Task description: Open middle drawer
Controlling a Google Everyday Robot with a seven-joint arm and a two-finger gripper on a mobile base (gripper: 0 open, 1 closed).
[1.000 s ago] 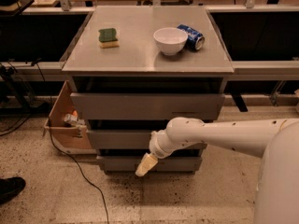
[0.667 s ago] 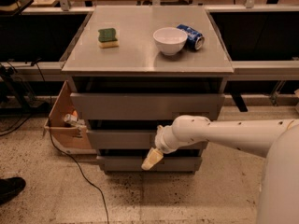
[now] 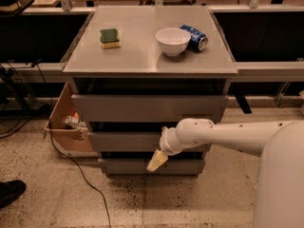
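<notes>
A grey drawer cabinet stands in the middle of the view. The middle drawer (image 3: 123, 141) has a plain flat grey front, sits between a taller top front (image 3: 142, 108) and a shorter bottom front (image 3: 128, 166), and looks shut. My white arm reaches in from the right. My gripper (image 3: 156, 161) hangs in front of the gap between the middle and bottom fronts, its cream fingertips pointing down and left.
On the cabinet top (image 3: 142, 61) lie a green and yellow sponge (image 3: 109, 37), a white bowl (image 3: 172, 41) and a blue can (image 3: 194, 35) on its side. A cardboard box (image 3: 66, 127) stands left of the cabinet. A black cable (image 3: 80, 175) runs over the floor.
My arm and gripper have shifted a little to the right and slightly up along the drawer fronts. The drawers have not moved.
</notes>
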